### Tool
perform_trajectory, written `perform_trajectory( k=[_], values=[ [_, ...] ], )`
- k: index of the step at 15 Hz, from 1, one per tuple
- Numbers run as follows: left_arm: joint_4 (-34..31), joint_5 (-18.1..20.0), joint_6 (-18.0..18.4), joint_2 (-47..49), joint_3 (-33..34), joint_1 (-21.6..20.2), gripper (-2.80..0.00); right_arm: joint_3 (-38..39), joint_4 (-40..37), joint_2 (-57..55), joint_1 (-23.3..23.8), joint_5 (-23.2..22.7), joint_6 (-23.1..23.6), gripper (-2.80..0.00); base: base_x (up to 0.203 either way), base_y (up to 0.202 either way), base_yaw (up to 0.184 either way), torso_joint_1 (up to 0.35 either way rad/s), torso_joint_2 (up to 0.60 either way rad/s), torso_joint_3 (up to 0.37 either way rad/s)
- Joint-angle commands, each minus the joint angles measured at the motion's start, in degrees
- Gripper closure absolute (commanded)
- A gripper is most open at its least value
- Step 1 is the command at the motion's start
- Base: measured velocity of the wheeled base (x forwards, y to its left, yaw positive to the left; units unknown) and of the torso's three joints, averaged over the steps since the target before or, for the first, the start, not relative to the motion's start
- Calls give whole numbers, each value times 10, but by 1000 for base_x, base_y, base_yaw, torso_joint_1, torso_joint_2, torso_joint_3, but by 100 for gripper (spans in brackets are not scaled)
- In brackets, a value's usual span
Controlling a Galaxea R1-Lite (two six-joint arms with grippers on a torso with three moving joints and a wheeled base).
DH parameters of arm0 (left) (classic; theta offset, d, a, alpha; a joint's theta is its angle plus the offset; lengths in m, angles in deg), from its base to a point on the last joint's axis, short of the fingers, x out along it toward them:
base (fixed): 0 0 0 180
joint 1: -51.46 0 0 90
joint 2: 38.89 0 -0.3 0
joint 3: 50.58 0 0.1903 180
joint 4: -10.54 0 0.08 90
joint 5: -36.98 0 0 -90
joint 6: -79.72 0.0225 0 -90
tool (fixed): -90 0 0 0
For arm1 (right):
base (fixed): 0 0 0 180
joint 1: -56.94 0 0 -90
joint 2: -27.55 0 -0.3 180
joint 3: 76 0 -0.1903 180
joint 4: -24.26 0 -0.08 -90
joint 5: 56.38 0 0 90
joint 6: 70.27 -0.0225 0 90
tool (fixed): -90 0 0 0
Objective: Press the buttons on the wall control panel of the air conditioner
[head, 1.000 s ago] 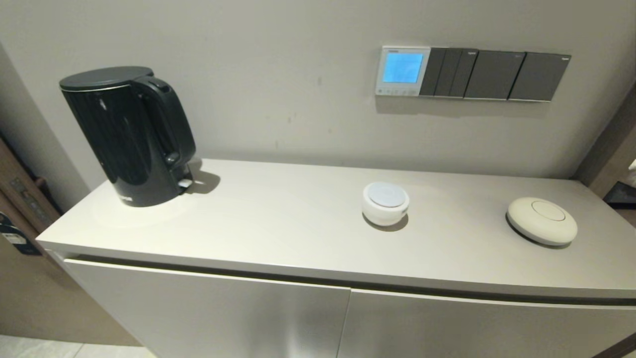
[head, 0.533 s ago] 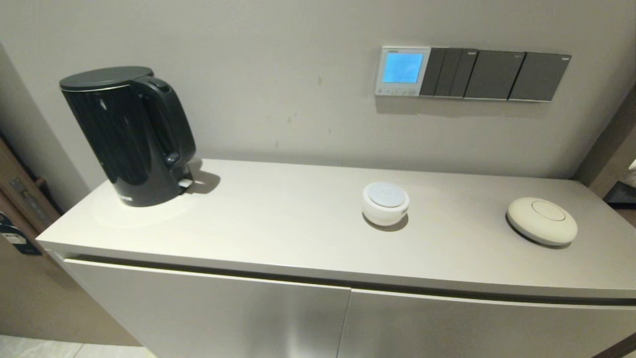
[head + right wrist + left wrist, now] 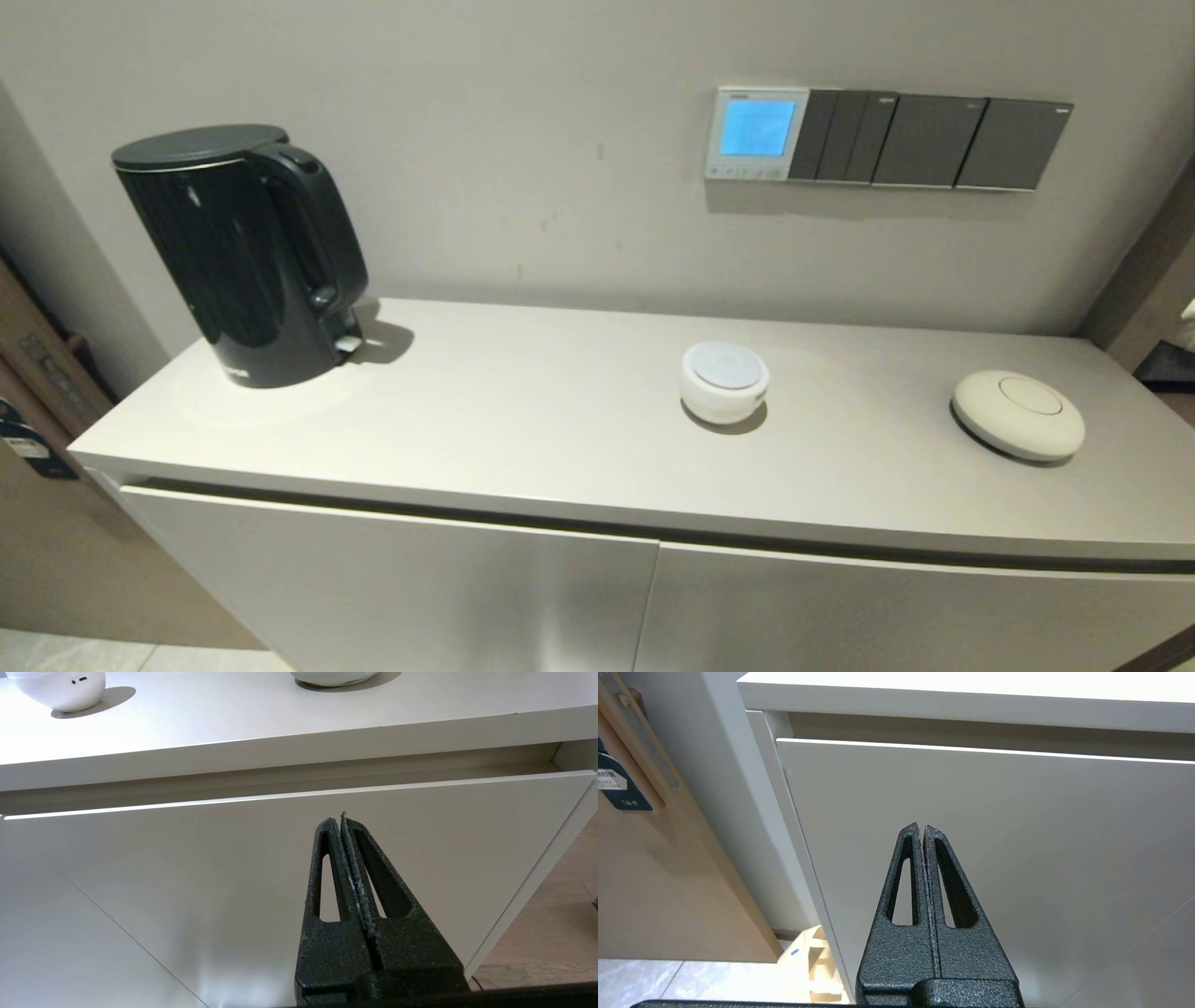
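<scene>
The air conditioner's wall control panel (image 3: 756, 133) is a small white-framed square on the wall with a glowing blue screen. The row of tiny pale buttons (image 3: 747, 172) runs along its lower edge. Neither arm shows in the head view. My left gripper (image 3: 922, 828) is shut and empty, low in front of the cabinet's left door. My right gripper (image 3: 340, 821) is shut and empty, low in front of the cabinet's right door, below the countertop edge.
Dark grey switch plates (image 3: 929, 140) sit right of the panel. On the countertop (image 3: 523, 420) stand a black kettle (image 3: 245, 254) at the left, a small white round device (image 3: 724, 381) in the middle and a cream disc (image 3: 1018, 414) at the right.
</scene>
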Motion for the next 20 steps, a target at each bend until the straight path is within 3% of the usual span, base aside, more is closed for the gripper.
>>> perform_trajectory(
  k=[1,20],
  values=[
    [0,0,0,1,0,0,0,1,0,-3,0,0,0,0,0,0,0,0,0,0],
    [0,0,0,1,0,0,0,1,0,-3,-1,0,0,0,0,0,0,0,0,0]
  ],
)
